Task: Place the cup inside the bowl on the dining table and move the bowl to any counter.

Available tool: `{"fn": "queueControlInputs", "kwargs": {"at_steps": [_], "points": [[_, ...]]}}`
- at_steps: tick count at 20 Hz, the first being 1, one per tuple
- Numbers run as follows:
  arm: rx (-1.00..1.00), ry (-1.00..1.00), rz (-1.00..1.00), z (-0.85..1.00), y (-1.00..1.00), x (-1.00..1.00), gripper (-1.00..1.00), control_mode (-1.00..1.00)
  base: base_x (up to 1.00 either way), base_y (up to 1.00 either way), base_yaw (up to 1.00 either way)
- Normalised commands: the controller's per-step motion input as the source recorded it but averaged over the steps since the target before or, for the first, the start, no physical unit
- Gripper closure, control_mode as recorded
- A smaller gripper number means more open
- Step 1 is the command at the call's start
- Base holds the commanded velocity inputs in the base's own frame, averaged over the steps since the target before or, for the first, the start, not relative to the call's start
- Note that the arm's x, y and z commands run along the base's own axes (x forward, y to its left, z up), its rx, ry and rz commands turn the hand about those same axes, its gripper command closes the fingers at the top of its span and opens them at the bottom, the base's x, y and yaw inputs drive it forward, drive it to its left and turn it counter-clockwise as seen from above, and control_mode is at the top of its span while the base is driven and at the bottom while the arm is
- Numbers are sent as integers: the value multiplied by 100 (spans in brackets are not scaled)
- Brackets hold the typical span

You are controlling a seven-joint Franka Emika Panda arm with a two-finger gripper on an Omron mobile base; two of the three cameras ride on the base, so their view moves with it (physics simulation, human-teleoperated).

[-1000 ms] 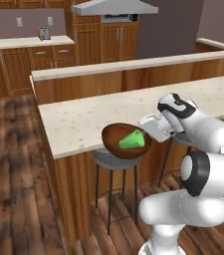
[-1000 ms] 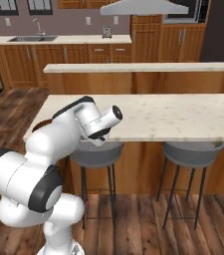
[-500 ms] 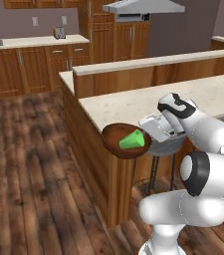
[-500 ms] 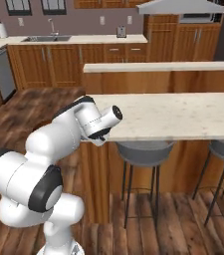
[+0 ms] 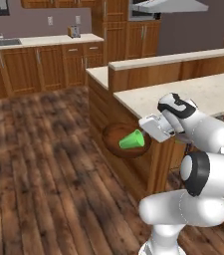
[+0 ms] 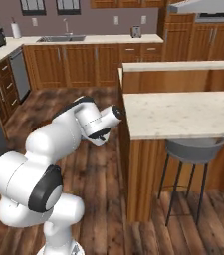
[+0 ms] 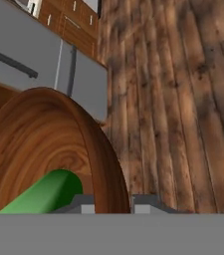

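The dark brown wooden bowl hangs tilted in the air over the wood floor, just off the end of the dining table. The green cup lies on its side inside it. My gripper is shut on the bowl's rim at the right. In the hand view the bowl's rim runs between the fingertips, and the cup rests in the hollow at the lower left. In the right base view my arm hides the bowl, and the hand points away beside the table's end.
A raised wood-fronted ledge runs behind the table. A grey stool stands under the table's near side. The far counter with a sink lines the back wall. Open wood floor spreads to the left. A grey appliance front lies ahead.
The whole picture has shifted: the base has swung left, so the table now sits further right. The bowl with the cup stays in my grip, now out over the floor.
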Motion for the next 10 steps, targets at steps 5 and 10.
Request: {"fn": "queueControlInputs", "kwargs": {"at_steps": [5, 10], "points": [[0, 0, 0, 0, 0, 0, 100, 100, 9, 100, -6], [0, 0, 0, 0, 0, 0, 100, 100, 70, 96, -4]]}}
